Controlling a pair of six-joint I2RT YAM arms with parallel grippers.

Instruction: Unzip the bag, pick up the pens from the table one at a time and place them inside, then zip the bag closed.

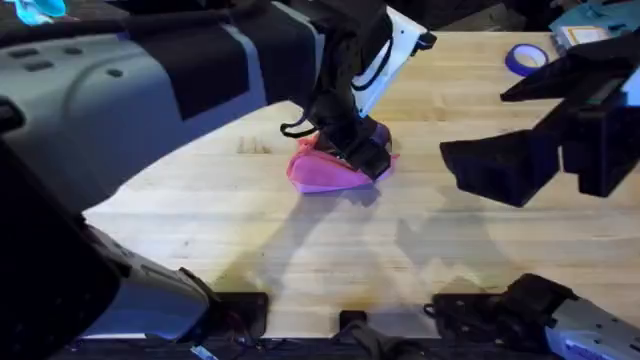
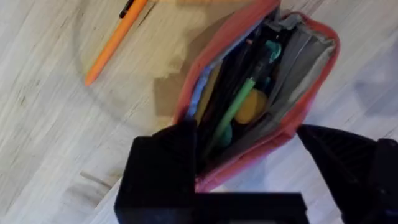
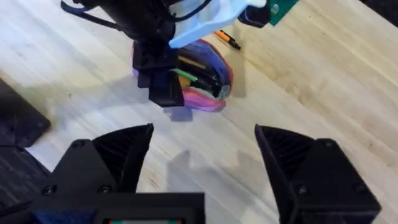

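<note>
Nearest the arm bases, the bare planks of the surface (image 1: 330,260) are crossed only by shadow. Above that stretch, toward the right, the right claw (image 3: 202,146) is held clear of the work, its fingers spread wide and nothing between them, apparently kept in reserve while the other arm works.

Mid-table, the bag (image 1: 322,172) is seen lying unzipped, its mouth gaping and its lilac lining exposed. The left claw (image 2: 245,165) is set down over the near end of the bag, its fingers parted and straddling the opening; one finger seems to press on the pink rim, though whether the fabric is actually gripped cannot be told. The pose reads as that of a delivery just made or a mouth being kept open. Inside, a green pen (image 2: 235,107) is seen lying lengthwise among other dark and yellow contents.

Just beyond the bag, an orange pen (image 2: 111,45) with a black end is left on the surface, apart from the pouch. By that evidence, the loading is judged unfinished, and the closing of the zip is yet to come.
</note>
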